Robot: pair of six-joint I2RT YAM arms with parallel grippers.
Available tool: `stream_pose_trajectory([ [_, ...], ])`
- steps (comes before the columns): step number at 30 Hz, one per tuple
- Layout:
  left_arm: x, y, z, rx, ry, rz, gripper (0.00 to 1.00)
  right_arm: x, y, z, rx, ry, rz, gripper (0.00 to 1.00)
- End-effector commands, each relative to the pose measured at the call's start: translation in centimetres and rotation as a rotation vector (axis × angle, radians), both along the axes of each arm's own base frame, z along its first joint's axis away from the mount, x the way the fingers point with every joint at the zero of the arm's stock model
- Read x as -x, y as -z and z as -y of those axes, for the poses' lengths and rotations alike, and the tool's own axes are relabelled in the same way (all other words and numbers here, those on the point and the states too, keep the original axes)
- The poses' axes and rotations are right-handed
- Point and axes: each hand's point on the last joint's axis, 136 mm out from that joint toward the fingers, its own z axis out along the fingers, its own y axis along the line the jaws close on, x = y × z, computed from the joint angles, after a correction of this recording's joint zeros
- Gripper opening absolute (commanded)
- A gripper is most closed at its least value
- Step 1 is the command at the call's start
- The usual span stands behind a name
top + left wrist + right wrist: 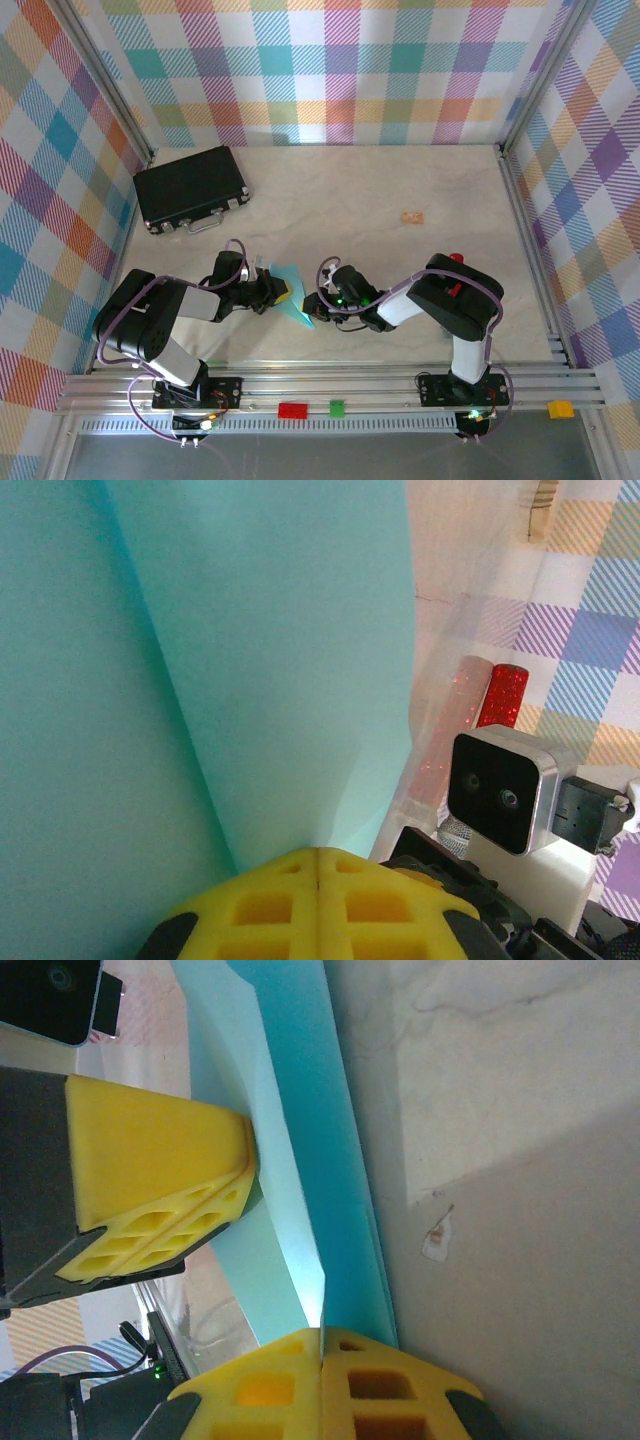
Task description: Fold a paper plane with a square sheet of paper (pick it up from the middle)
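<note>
**Both end effectors pinch the folded paper**

Top view: the folded turquoise paper (296, 300) is held over the near middle of the surface (400, 280), between the left end effector (279, 291) and the right end effector (314, 303).

Left wrist: its yellow fingertips (260, 910) are closed on the paper's edge.

Right wrist: its own fingertips clamp a crease, and the left's pads (150, 1160) grip just beside them.

A thin, light turquoise paper (293, 292), partly folded with a sharp crease and overlapping flaps, is held up on edge near the front middle of the table (400, 180). The left end effector (318, 865) and right end effector (322, 1338) both pinch it.
</note>
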Motion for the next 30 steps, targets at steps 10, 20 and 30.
stream_pose_trajectory([
  [10,-1.3,-1.0,0.3,0.024,0.004,0.057,0.04,2.3,5.3,2.5,0.178,-0.005,-0.174,0.00],
  [20,-1.6,-1.9,0.2,0.011,0.003,0.077,0.07,2.4,5.4,2.4,0.182,-0.008,-0.186,0.00],
  [30,-1.3,0.2,-0.1,-0.038,0.004,0.006,0.06,2.5,5.6,2.4,0.187,-0.004,-0.198,0.00],
])
